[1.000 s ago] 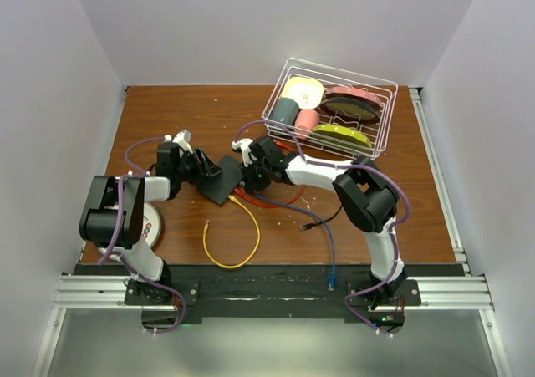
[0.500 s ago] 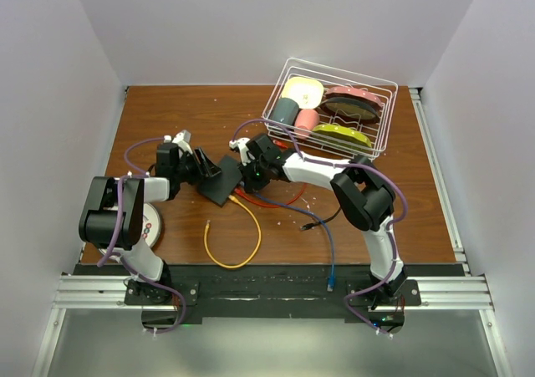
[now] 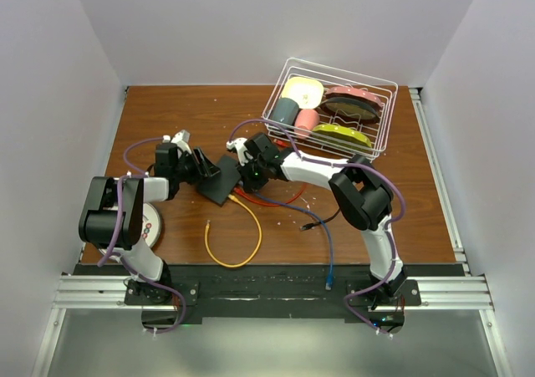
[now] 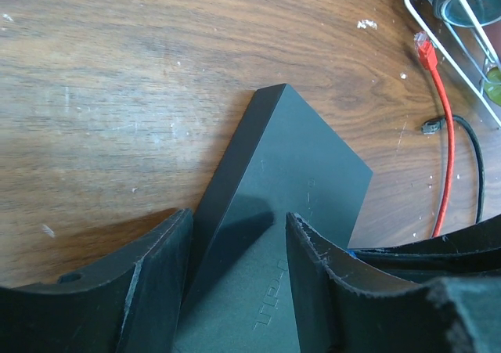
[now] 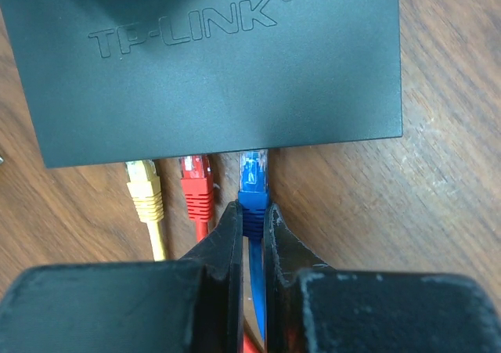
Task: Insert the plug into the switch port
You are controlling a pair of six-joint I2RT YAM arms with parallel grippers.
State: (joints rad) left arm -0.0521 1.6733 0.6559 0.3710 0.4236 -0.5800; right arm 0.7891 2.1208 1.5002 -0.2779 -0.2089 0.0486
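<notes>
The flat black switch (image 3: 222, 182) lies mid-table; it also shows in the left wrist view (image 4: 290, 157) and the right wrist view (image 5: 211, 55). My left gripper (image 3: 205, 168) is part open around the switch's left corner, which fills the gap between the fingers (image 4: 235, 267). My right gripper (image 3: 248, 175) is shut on the blue plug (image 5: 253, 204). The plug's clear tip sits at the switch's socket edge, partly inside a port. A yellow plug (image 5: 143, 187) and a red plug (image 5: 194, 185) sit in the ports to its left.
A white wire basket (image 3: 380, 130) with dishes stands at the back right. A yellow cable loop (image 3: 238, 247), a red cable (image 3: 276, 200) and a black cable (image 3: 322, 220) lie on the table in front of the switch. A round disc (image 3: 150, 224) lies at the left.
My right gripper with the blue plug has edged slightly left and away, toward the switch. The left arm and the switch have barely moved.
</notes>
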